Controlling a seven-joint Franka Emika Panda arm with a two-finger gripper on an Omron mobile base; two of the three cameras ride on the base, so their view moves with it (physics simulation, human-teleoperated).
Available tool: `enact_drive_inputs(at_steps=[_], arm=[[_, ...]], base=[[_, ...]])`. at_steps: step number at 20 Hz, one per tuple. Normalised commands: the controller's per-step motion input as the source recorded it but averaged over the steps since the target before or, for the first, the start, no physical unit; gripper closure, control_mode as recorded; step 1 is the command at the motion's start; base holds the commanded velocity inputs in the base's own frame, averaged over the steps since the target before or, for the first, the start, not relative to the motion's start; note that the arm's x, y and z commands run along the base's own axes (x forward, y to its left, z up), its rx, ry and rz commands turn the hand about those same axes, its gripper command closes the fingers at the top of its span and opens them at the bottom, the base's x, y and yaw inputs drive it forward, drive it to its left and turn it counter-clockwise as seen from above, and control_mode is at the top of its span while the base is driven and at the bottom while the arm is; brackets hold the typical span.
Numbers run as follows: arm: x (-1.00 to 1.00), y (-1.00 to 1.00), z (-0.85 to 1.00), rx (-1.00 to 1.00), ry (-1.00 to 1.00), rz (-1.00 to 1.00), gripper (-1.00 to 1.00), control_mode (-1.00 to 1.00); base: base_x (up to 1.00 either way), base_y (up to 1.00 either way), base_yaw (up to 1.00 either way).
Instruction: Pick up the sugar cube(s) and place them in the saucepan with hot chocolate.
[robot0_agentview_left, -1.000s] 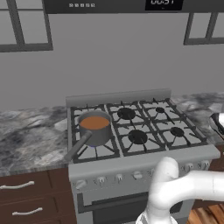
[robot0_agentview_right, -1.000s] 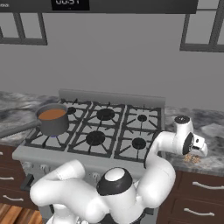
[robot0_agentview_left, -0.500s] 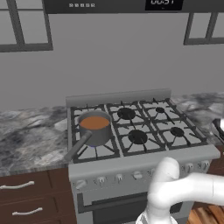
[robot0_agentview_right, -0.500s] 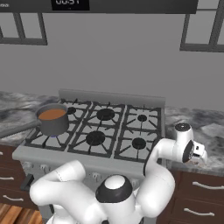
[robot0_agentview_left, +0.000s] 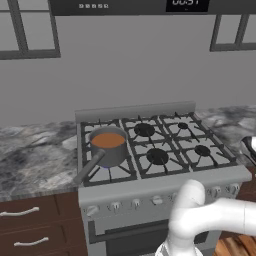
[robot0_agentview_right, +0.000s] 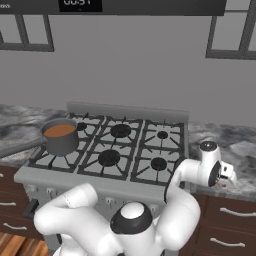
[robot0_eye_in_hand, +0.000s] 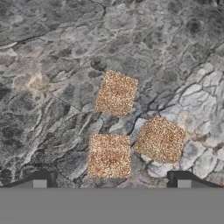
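Observation:
Three speckled golden-brown sugar cubes lie close together on the grey marble counter in the hand view: one further up (robot0_eye_in_hand: 116, 93), one to the right (robot0_eye_in_hand: 159, 139) and one nearest the fingers (robot0_eye_in_hand: 109, 155). My gripper (robot0_eye_in_hand: 111, 183) hangs open right above them, its dark fingertips (robot0_eye_in_hand: 39, 181) spread wider than the nearest cube. Nothing is between them. The grey saucepan (robot0_agentview_left: 110, 156) (robot0_agentview_right: 61, 146) of orange-brown hot chocolate stands on the stove's front left burner, its long handle pointing left.
The stove (robot0_agentview_right: 110, 150) has several burners with black grates. My wrist (robot0_agentview_right: 216, 172) is bent down over the marble counter (robot0_agentview_right: 235, 150) to the right of the stove. More counter (robot0_agentview_left: 35, 160) lies left of the stove, with drawers below.
My hand has sunk lower over the counter right of the stove. The gripper has stayed open, and the saucepan has not moved.

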Motion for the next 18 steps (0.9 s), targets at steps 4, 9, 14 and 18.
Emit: enact_drive_inputs(at_steps=[4,9,14,18], arm=[[0.19,0.0,-0.01,0.0,0.0,0.0,-1.0,-1.0],[0.09,-0.02,-0.16,-0.01,0.0,0.0,-1.0,-1.0],[0.0,-0.01,-0.24,0.0,0.0,0.0,-1.0,-1.0],[0.0,0.0,-0.25,0.0,0.0,0.0,-1.0,-1.0]], base=[[0.0,0.0,0.0],[0.0,0.0,0.0],[0.0,0.0,0.0],[0.0,0.0,0.0]])
